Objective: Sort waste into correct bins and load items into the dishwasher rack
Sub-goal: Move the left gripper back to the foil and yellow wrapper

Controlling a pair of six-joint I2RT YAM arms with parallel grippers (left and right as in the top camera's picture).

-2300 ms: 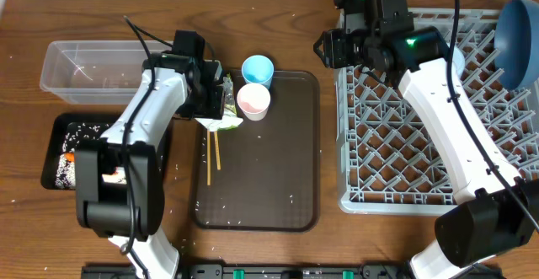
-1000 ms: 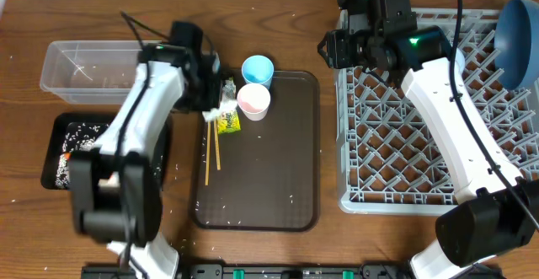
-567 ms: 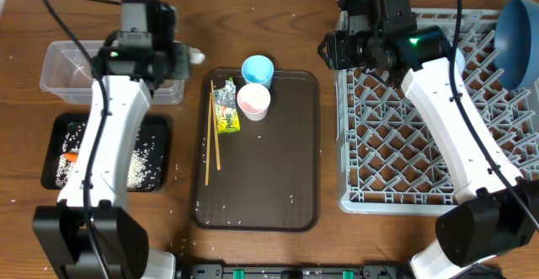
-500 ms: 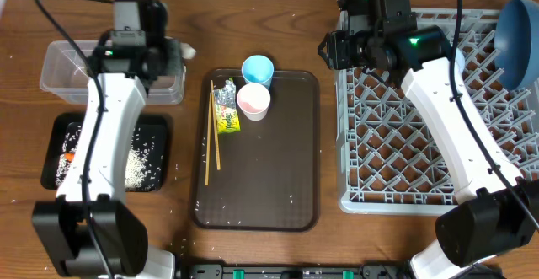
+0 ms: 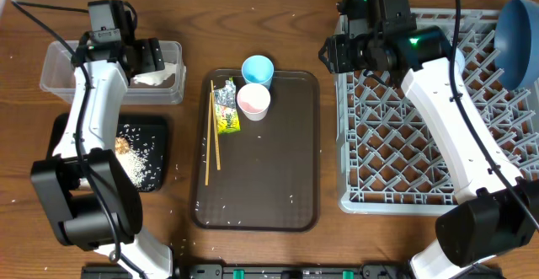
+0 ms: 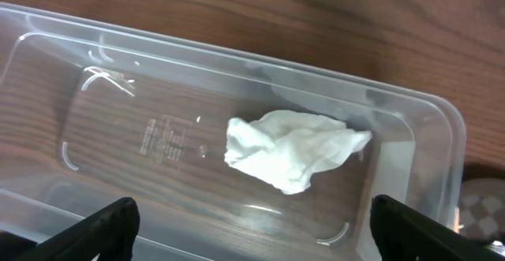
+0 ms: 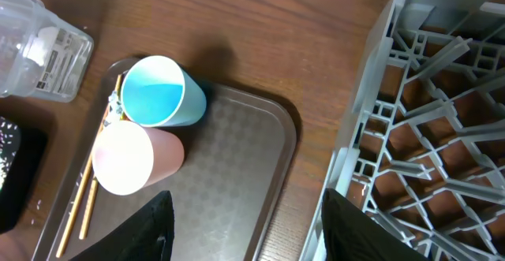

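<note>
**A:** Where is the crumpled white napkin [image 6: 292, 151]?

**B:** It lies in the clear plastic rectangular tub [image 6: 426, 119], at the upper left of the overhead frame, on the floor toward the tub's right end. The left gripper [image 6: 252, 221] hangs above it with its fingers spread wide and nothing between them.

**A:** Any writing?

**B:** There are embossed marks on the tub floor left of the napkin, too faint to read. The yellow-green printed wrapper [image 5: 226, 115] lies on the dark brown serving tray [image 5: 269, 178], between the thin wooden chopsticks [image 5: 212, 136] and the pink cup [image 5: 253, 100]. Its print is too small to read.

**A:** And the right gripper [image 7: 252, 229]?

**B:** Its jaws are apart and empty, above the gap between the serving tray and the grey plastic rack [image 5: 379, 199]. The light blue cup [image 5: 258, 68] touches the pink one. White rice grains [image 5: 139, 165] lie in the shallow black tray [image 5: 156, 131], at the lower left.
</note>
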